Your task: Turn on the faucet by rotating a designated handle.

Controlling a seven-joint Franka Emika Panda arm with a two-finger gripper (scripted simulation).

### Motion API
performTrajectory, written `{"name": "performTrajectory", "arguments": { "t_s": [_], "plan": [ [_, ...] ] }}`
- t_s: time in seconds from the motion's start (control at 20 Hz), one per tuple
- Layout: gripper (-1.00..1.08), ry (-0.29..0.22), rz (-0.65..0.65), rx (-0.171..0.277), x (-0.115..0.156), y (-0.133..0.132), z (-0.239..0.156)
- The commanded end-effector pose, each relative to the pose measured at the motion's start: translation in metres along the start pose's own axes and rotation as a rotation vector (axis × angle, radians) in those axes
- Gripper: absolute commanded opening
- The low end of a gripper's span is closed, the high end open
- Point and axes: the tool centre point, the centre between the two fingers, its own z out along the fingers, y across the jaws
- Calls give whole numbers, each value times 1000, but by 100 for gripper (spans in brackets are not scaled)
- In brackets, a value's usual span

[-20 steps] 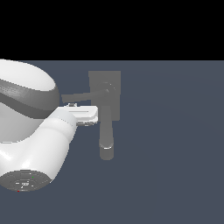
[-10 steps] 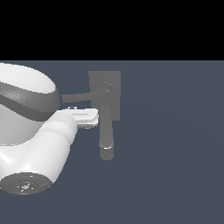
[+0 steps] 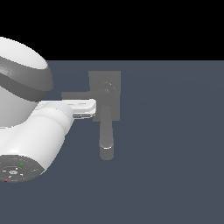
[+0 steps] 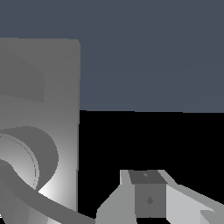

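Note:
The matte grey faucet (image 3: pixel 111 83) has a block base and a thick spout (image 3: pixel 106 135) that reaches toward the camera in the exterior view. Its thin handle (image 3: pixel 76 95) runs from the round hub toward the exterior view's left. My gripper (image 3: pixel 92 106) lies just beside the handle, on the spout's side, with its tip close to the base. Its white fingers look pressed together with nothing between them. In the wrist view the faucet base (image 4: pixel 52 96) and hub fill one side, the handle (image 4: pixel 39 199) sweeps past, and my gripper (image 4: pixel 147 176) shows its fingertips meeting.
My bulky white arm (image 3: pixel 30 131) fills the exterior view's left and hides the floor there. The faucet stands on a flat blue-grey surface (image 3: pixel 175 153), with black background beyond.
My gripper has crept slightly toward the handle bar. The handle has turned slightly, its free end moving up in the exterior view; the spout has not visibly moved.

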Motion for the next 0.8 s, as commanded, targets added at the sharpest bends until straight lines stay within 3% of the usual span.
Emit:
{"name": "performTrajectory", "arguments": {
  "t_s": [0.0,0.2,0.3,0.75],
  "plan": [
    [-100,-3,1,0,-12,1,0],
    [-100,-3,1,-1,-28,4,0],
    [-100,5,0,-1,-20,3,0],
    [-100,2,1,-1,-52,-8,0]
  ]
}}
